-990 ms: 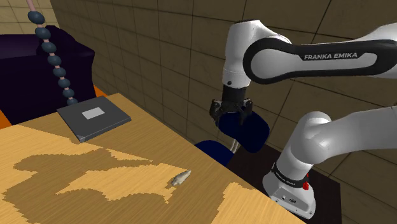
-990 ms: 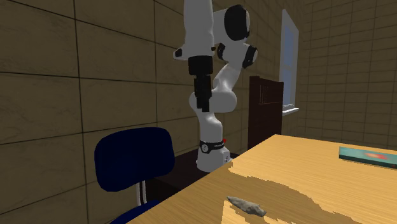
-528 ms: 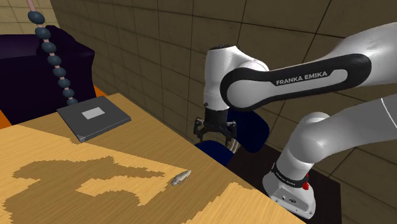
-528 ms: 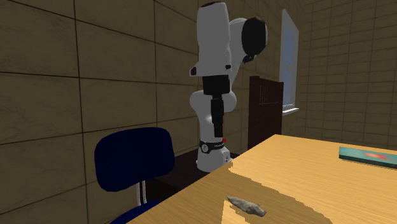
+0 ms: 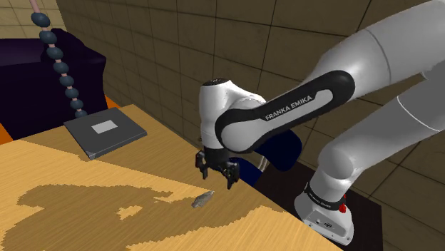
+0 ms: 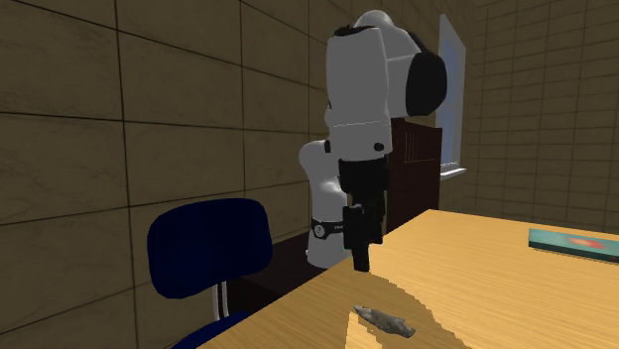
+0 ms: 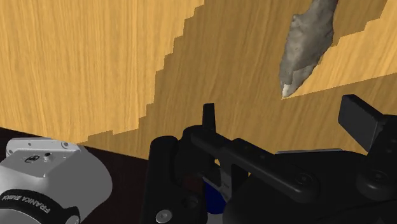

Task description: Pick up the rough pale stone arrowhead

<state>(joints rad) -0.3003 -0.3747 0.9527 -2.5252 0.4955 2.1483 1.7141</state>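
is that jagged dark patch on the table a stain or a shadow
Shoulder view: likely a shadow, a stair-stepped dark patch on the table around the arrowhead. Wrist view: the same blocky edge meets the arrowhead's tip. Second exterior view: the arrowhead lies at the edge of the shade.

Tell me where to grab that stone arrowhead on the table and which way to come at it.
Take the arrowhead across its wider middle, fingers on the two long edges, coming straight down from above. It lies flat on the table, long and slim, tapering to a point, so the ends likely offer little to pinch. The open gripper hangs near it.
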